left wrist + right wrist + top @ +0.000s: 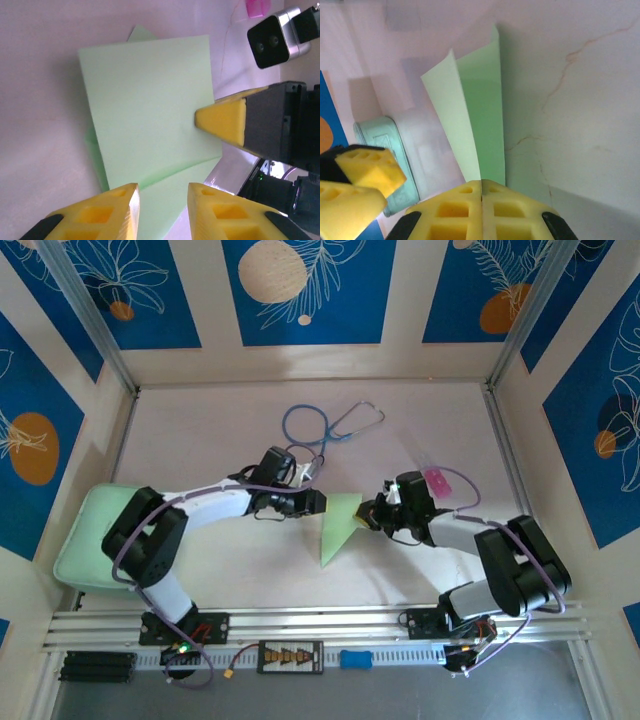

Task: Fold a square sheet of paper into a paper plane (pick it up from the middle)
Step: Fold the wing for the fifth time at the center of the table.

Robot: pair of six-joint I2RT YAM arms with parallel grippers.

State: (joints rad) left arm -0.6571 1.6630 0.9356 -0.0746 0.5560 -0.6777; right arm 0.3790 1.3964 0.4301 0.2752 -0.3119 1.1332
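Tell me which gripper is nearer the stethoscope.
Left. The left gripper is just this side of the stethoscope; the right gripper, shut on the paper, is farther off, to its right.

arms (pixel 210 505): white links, black joints | cables (pixel 117 550): purple | claw pads (pixel 460 207): yellow

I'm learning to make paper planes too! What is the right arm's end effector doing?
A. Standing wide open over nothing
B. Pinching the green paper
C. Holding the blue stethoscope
B: in the right wrist view, the right end effector is shut tight on the near edge of the green paper.
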